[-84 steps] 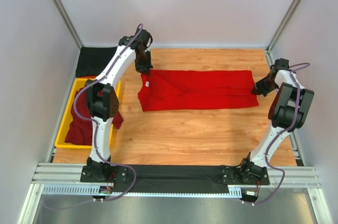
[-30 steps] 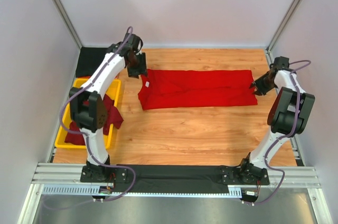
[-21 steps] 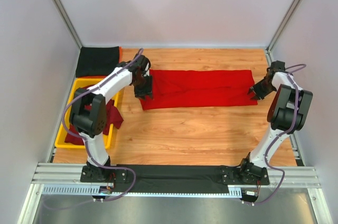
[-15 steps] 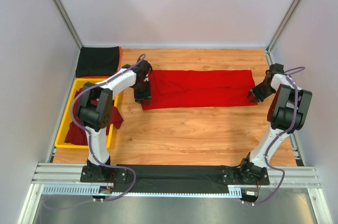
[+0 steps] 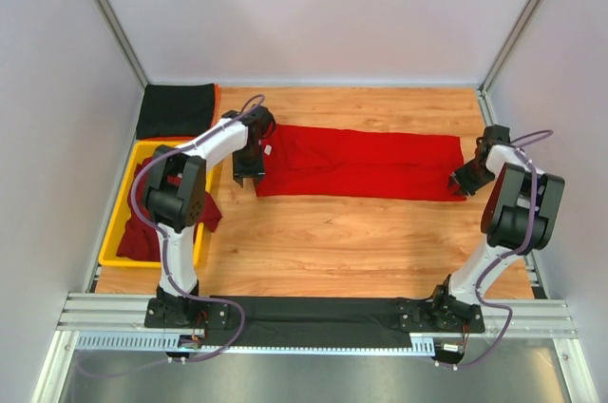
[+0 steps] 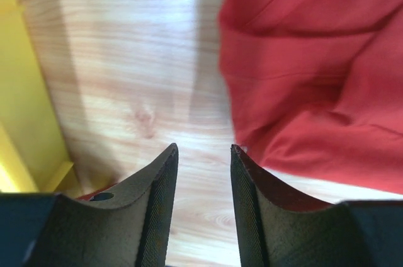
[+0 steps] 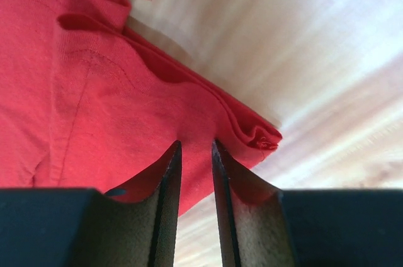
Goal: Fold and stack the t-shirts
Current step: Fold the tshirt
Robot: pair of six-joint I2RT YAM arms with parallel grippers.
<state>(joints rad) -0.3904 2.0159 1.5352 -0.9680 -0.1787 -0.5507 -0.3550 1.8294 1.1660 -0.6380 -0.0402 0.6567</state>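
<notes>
A bright red t-shirt (image 5: 361, 163), folded into a long strip, lies across the far half of the table, its white neck label (image 5: 269, 149) at the left end. My left gripper (image 5: 249, 173) hangs at that end's near corner. In the left wrist view it (image 6: 203, 147) is open over bare wood, with the red cloth (image 6: 315, 90) just right of its right finger. My right gripper (image 5: 461, 180) is at the shirt's right end. Its fingers (image 7: 196, 143) stand a narrow gap apart, tips on flat red cloth (image 7: 94, 90) beside a bunched corner (image 7: 261, 138).
A yellow tray (image 5: 116, 222) at the left edge holds dark maroon t-shirts (image 5: 142, 237); its wall (image 6: 25, 109) shows close to my left gripper. A folded black t-shirt (image 5: 176, 110) lies in the far left corner. A black strip (image 5: 313, 313) runs between the arm bases.
My left gripper swung from the shirt's far left corner round to its near left corner. My right gripper moved nearer, its jaws opened a little, and the shirt's right end slid nearer with it.
</notes>
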